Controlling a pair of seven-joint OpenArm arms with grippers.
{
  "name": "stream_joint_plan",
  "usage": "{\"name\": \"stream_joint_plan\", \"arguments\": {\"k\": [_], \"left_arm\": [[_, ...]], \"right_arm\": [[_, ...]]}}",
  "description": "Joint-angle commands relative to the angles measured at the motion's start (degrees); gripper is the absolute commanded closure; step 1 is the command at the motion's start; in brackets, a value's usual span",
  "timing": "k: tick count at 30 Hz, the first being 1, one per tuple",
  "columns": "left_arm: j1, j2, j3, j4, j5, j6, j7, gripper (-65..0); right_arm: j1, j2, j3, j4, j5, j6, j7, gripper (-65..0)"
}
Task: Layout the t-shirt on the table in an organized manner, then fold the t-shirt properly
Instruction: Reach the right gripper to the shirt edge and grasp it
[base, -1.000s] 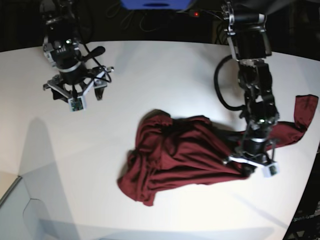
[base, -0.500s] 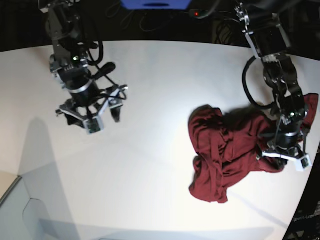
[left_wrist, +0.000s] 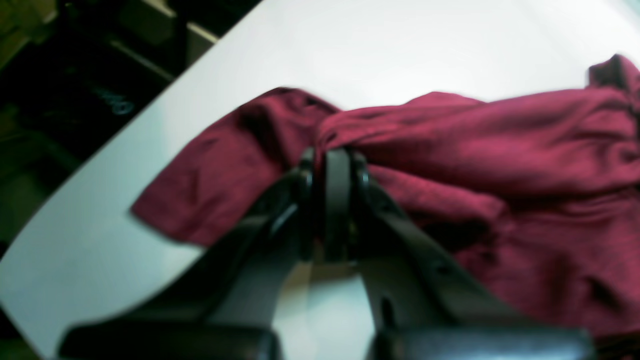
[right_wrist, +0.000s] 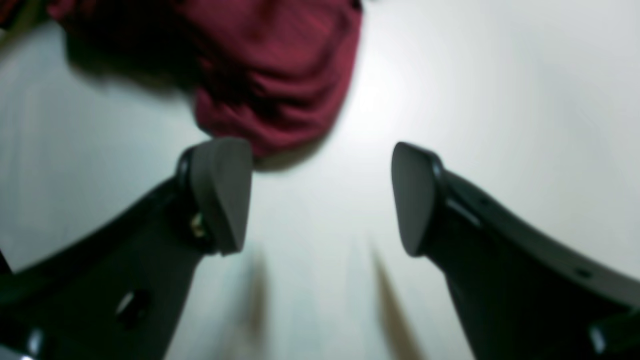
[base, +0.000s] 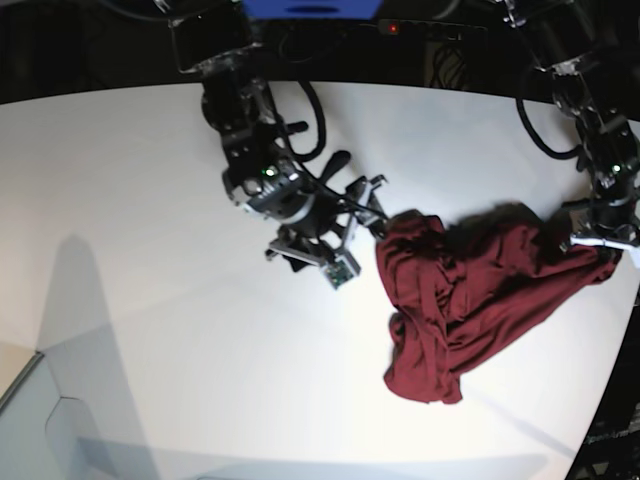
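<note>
The dark maroon t-shirt (base: 470, 290) lies crumpled on the right half of the white table (base: 150, 200). My left gripper (base: 600, 245) is at the shirt's far right end, close to the table's edge. The left wrist view shows that gripper (left_wrist: 336, 160) shut on a bunched fold of the t-shirt (left_wrist: 500, 150). My right gripper (base: 335, 235) hovers mid-table, just left of the shirt's upper left lobe. In the right wrist view it (right_wrist: 320, 195) stands open over bare table (right_wrist: 500, 75), and a rounded edge of the t-shirt (right_wrist: 280, 75) lies just beyond its left finger (right_wrist: 220, 190).
A blue object (base: 310, 8) sits beyond the table's back edge. The curved table edge (left_wrist: 100, 165) drops to dark floor beside the left gripper. A pale grey panel (base: 40, 430) fills the lower left corner. Black cables hang from both arms.
The left gripper has dragged the shirt right, toward the table's edge, bunching it. The right arm has swung from the far left to mid-table beside the shirt, still open.
</note>
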Motion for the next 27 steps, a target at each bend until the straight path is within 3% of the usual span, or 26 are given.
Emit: {"name": "stream_joint_plan", "arguments": {"k": [1, 8, 19, 27], "left_arm": [[-0.46, -1.09, -0.1, 1.04, 0.05, -0.01, -1.07, -0.3], [1.91, -1.09, -0.36, 0.78, -0.04, -0.01, -1.15, -0.3], [2.17, -1.0, -0.1, 0.87, 0.31, -0.01, -1.07, -0.3], [3.4, -0.91, -0.1, 0.87, 0.23, -0.01, -1.07, -0.3]], "right_arm": [[1.86, -0.25, 0.06, -1.46, 0.36, 0.32, 2.34, -44.0], [4.68, -0.25, -1.09, -12.45, 0.45, 0.32, 11.66, -43.9], [7.75, -0.25, -8.12, -23.7, 0.63, 0.23, 22.73, -43.7], [14.26, -0.25, -8.12, -33.9, 14.08, 0.14, 24.93, -43.2]]}}
